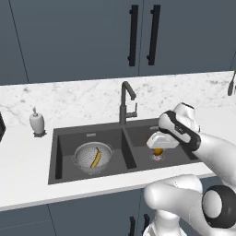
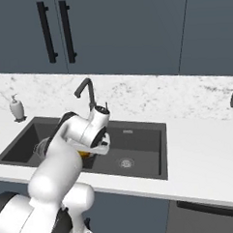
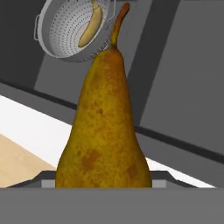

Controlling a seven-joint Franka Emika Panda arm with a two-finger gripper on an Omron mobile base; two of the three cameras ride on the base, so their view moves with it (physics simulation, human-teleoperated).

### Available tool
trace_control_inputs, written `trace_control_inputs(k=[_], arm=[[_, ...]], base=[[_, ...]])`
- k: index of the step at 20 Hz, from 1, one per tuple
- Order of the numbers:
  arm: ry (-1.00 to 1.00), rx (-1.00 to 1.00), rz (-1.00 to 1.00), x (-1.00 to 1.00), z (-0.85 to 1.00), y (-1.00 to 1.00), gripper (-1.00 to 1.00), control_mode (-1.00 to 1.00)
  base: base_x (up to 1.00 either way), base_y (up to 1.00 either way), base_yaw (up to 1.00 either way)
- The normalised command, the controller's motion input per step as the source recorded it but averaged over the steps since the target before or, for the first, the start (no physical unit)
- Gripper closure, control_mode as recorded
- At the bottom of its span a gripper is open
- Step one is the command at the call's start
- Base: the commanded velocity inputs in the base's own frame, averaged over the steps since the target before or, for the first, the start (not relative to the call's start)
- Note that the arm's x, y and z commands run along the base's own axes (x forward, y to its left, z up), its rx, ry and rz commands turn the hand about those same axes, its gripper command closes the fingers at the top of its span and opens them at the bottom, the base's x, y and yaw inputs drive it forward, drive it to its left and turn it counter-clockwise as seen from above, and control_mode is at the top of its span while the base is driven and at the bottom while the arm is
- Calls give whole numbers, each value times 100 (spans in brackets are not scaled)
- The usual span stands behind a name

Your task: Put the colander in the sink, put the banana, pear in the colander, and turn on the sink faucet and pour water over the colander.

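The jaws are closed on the pear (image 3: 105,131), held up over the sink (image 1: 60,156) so it can be dropped beside the banana (image 1: 96,158) in the colander (image 1: 82,154).

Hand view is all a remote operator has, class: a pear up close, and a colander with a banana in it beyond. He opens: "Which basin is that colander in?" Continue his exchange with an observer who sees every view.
Observer: The round, perforated silver-grey metal colander sits in the left basin of the dark charcoal double-basin sink.
Operator: Where is my gripper?
Observer: The gripper hangs over the right basin, holding the golden-brown, teardrop-shaped pear near the centre divider.
Operator: And the faucet?
Observer: The tall dark-grey metal faucet stands behind the centre divider, and its bent spout reaches forward, not out over the colander.
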Motion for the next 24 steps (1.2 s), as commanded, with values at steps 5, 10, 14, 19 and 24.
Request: trace_control_inputs(k=[5,10,14,19,24], arm=[[3,-4,-12,1,0,100,100,-100],[9,-8,-11,13,0,100,100,-100],[12,-17,-11,32,0,100,100,-100],[8,-19,-9,40,0,84,100,-100],[3,-13,-8,38,0,42,100,-100]], base=[[0,0,0],[0,0,0],[0,0,0],[0,0,0],[0,0,0]])
